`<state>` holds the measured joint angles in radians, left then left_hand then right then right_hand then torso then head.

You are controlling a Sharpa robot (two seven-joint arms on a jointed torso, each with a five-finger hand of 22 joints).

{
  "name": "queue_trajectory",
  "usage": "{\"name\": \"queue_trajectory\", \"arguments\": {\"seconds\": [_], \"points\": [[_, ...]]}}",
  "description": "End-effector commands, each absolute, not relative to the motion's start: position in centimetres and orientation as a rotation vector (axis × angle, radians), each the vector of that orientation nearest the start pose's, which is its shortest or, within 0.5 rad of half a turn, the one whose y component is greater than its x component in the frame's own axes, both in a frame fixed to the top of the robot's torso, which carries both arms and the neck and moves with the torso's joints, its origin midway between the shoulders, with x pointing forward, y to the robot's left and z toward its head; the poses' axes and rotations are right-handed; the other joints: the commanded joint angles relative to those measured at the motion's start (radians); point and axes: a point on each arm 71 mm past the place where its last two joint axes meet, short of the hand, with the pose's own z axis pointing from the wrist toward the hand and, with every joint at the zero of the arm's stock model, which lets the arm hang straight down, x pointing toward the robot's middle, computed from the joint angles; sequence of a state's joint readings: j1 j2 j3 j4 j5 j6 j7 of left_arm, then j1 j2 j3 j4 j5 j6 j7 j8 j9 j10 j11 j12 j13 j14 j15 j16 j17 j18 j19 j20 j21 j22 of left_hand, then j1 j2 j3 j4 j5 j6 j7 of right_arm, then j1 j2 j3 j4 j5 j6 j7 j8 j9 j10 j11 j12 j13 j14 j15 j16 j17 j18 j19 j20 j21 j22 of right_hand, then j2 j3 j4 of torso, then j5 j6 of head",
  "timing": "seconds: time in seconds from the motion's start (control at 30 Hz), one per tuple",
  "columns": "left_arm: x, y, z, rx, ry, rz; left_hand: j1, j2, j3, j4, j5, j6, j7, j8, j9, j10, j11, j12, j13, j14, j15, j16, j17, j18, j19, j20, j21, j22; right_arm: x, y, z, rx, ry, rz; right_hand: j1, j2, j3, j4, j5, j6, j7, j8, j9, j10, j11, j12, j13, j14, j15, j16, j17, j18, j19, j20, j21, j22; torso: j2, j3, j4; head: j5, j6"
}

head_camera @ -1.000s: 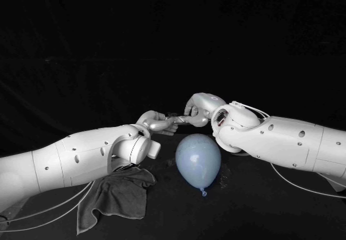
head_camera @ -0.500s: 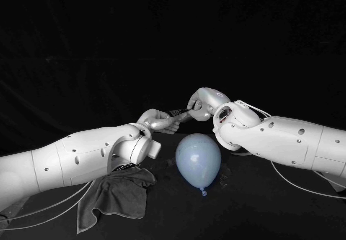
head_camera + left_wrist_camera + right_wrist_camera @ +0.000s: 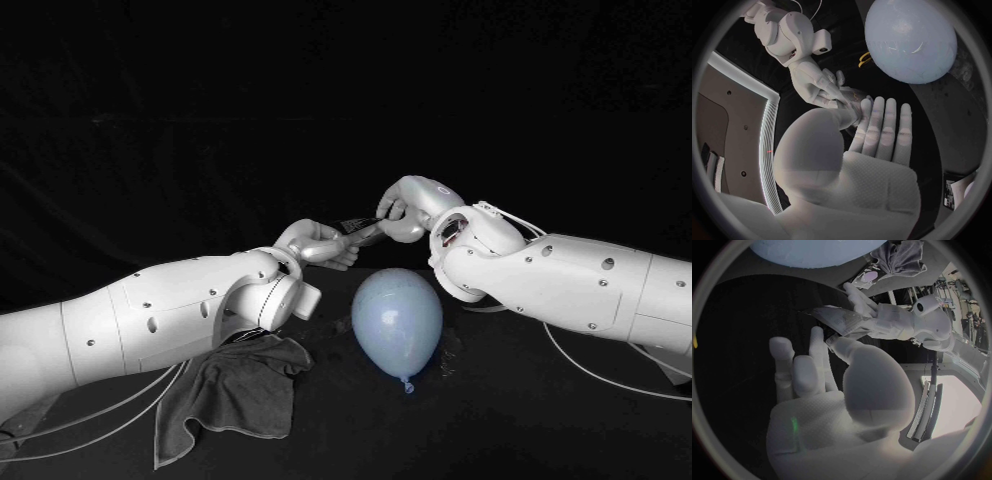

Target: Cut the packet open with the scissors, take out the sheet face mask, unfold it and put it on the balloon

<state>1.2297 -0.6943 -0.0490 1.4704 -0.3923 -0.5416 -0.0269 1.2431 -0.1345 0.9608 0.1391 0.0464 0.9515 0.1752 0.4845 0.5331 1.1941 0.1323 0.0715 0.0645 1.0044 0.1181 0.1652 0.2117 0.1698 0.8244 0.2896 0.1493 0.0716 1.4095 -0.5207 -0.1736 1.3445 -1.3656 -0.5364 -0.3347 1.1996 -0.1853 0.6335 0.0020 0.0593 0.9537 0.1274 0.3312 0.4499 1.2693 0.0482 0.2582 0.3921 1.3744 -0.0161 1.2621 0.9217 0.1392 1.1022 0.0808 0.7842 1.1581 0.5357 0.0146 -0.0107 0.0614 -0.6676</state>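
At the near left lies a crumpled dark cloth (image 3: 231,385). Right of it, the left hand (image 3: 320,243) grips the packet (image 3: 839,320), raised above the balloon (image 3: 397,320), probably so both hands can work it open. The right hand (image 3: 404,210) seems to pinch the packet's other edge, remaining fingers spread.

The balloon (image 3: 397,320) lies in the middle of the table (image 3: 490,430), the left robot hand (image 3: 320,245) and right robot hand (image 3: 405,210) both pinch the packet (image 3: 361,226) just behind it and bar that way, a crumpled cloth (image 3: 238,392) lies under the left arm, and bare table lies open in front.
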Motion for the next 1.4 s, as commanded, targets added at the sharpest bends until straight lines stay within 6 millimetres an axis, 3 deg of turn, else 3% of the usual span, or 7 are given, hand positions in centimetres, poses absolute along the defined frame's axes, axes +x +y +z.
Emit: {"name": "queue_trajectory", "arguments": {"seconds": [0.03,0.3,0.53,0.73,0.97,1.13,1.4], "points": [[50.3,16.1,-18.7,-0.944,1.677,-1.089,-0.007,0.007,0.086,-0.080,0.003,-0.010,0.000,0.004,0.002,0.005,0.001,-0.007,0.001,-0.003,0.003,-0.002,0.000,-0.002,-0.009,0.000,-0.001,-0.002,52.9,-10.1,-12.2,-0.077,1.491,0.636,-0.007,-0.027,-0.032,0.007,-0.008,-0.033,0.016,-0.025,-0.018,-0.030,0.014,0.010,0.009,-0.026,0.011,-0.011,-0.029,0.017,-0.037,0.010,-0.053,-0.023,-0.001,0.0003,0.0002,0.001,0.002],[50.4,16.1,-18.8,-0.964,1.678,-1.090,-0.016,0.007,0.092,-0.082,0.003,-0.012,0.001,0.007,0.010,0.002,0.003,-0.008,0.001,-0.011,0.005,-0.007,-0.002,-0.006,-0.019,0.001,-0.004,-0.002,51.6,-10.5,-11.9,-0.189,1.456,0.667,0.014,-0.037,-0.082,0.016,-0.009,-0.056,0.015,-0.055,-0.042,-0.077,0.018,0.063,0.041,-0.067,0.017,-0.012,-0.064,0.030,-0.070,0.026,-0.104,-0.036,0.000,0.0003,0.0000,0.005,0.003],[50.4,16.3,-18.9,-0.975,1.683,-1.088,-0.021,0.003,0.095,-0.085,0.004,-0.012,0.000,0.009,0.014,0.001,0.002,-0.007,0.001,-0.012,0.005,-0.008,-0.002,-0.007,-0.022,0.001,-0.005,-0.002,50.6,-11.0,-11.4,-0.307,1.384,0.678,0.060,-0.023,-0.131,0.030,-0.011,-0.032,-0.006,-0.069,-0.072,-0.141,-0.003,0.361,0.253,0.030,0.002,0.150,0.188,0.014,0.018,0.016,0.013,0.050,0.000,0.0007,0.0002,0.010,0.002],[50.4,16.1,-18.9,-0.975,1.697,-1.093,-0.030,-0.004,0.105,-0.094,0.005,-0.010,-0.001,0.012,0.022,0.004,0.001,-0.006,0.002,-0.009,0.004,-0.008,-0.001,-0.009,-0.026,0.000,-0.005,-0.002,49.5,-10.5,-11.0,-0.419,1.295,0.738,0.100,-0.002,-0.113,0.023,-0.009,-0.005,-0.012,-0.062,-0.081,-0.160,-0.011,0.481,0.332,0.090,-0.007,0.218,0.342,-0.005,0.092,0.010,0.126,0.118,0.001,0.0004,0.0009,0.014,0.000],[50.4,15.9,-19.0,-0.974,1.713,-1.095,-0.036,-0.007,0.111,-0.098,0.006,-0.008,-0.002,0.014,0.026,0.006,0.000,-0.005,0.002,-0.007,0.003,-0.007,-0.001,-0.009,-0.027,0.000,-0.004,-0.001,48.6,-9.5,-10.9,-0.534,1.229,0.770,0.163,0.023,-0.069,-0.022,-0.011,0.046,-0.024,-0.038,-0.079,-0.016,-0.025,0.816,0.650,0.143,-0.017,0.270,0.493,-0.023,0.150,-0.001,0.225,0.178,0.001,-0.0011,0.0023,0.013,-0.002],[50.4,15.9,-19.1,-0.979,1.721,-1.090,-0.039,-0.009,0.113,-0.100,0.007,-0.007,-0.002,0.015,0.028,0.007,0.000,-0.005,0.002,-0.006,0.003,-0.007,-0.001,-0.009,-0.027,0.000,-0.004,-0.001,47.8,-8.9,-10.9,-0.601,1.206,0.790,0.165,0.061,-0.053,-0.029,-0.010,0.086,-0.031,-0.015,-0.073,0.087,-0.031,1.003,0.838,0.182,-0.021,0.300,0.606,-0.040,0.205,-0.007,0.320,0.228,0.002,-0.0008,0.0014,0.016,-0.005],[50.5,16.0,-19.2,-0.984,1.729,-1.082,-0.042,-0.010,0.117,-0.102,0.008,-0.006,-0.003,0.016,0.030,0.008,-0.001,-0.005,0.002,-0.005,0.003,-0.007,-0.001,-0.009,-0.027,0.000,-0.003,0.000,47.4,-7.9,-11.7,-0.690,1.275,0.743,0.149,0.094,-0.030,-0.040,-0.009,0.089,-0.032,0.005,-0.060,0.204,-0.029,1.180,1.028,0.196,-0.019,0.309,0.649,-0.058,0.260,-0.012,0.412,0.275,0.000,-0.0008,0.0018,0.018,-0.008]]}}
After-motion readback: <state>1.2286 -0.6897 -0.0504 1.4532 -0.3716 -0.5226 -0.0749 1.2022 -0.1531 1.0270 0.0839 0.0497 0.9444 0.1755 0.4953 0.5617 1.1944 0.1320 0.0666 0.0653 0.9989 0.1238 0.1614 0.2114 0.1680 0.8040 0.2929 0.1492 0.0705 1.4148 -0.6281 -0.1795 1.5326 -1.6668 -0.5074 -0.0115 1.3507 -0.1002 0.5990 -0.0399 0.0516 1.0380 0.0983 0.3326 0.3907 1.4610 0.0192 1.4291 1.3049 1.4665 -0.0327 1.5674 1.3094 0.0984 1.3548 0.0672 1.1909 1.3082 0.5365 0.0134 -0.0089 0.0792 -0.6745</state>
